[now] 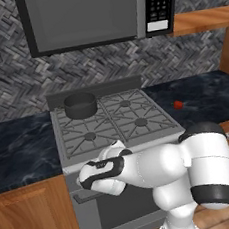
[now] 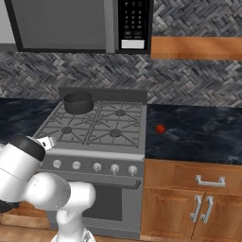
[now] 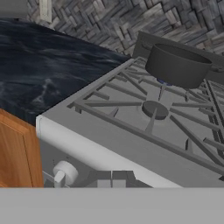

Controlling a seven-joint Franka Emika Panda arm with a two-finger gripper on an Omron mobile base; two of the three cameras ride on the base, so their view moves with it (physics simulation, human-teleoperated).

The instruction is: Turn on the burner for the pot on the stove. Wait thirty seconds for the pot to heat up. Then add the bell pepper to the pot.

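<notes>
Gripper (image 3: 112, 177): low at the stove front, just beside the leftmost knob; the two dark fingertips stand close together with nothing between them, so it reads as clenched and empty.
Knob (image 3: 64, 173): pale, round, on the front panel at the stove's left end, just left of the fingertips in the hand view.
Knob row (image 2: 97, 167): five pale knobs along the front panel above the oven door.
Stove (image 1: 76, 156): grey steel range set between dark countertops, four burners under dark grates.
Front-left burner (image 3: 155, 109): grey cap, bare, no pot on it.
Pot (image 1: 80, 105): dark grey, upright, on the rear-left grate section; a faint blue shows under it in the hand view.
Bell pepper (image 2: 160, 128): small red lump on the countertop (image 2: 198, 137) right of the stove, near its edge, well apart from the pot.
Microwave (image 1: 95, 13): mounted on the wall above the stove.
</notes>
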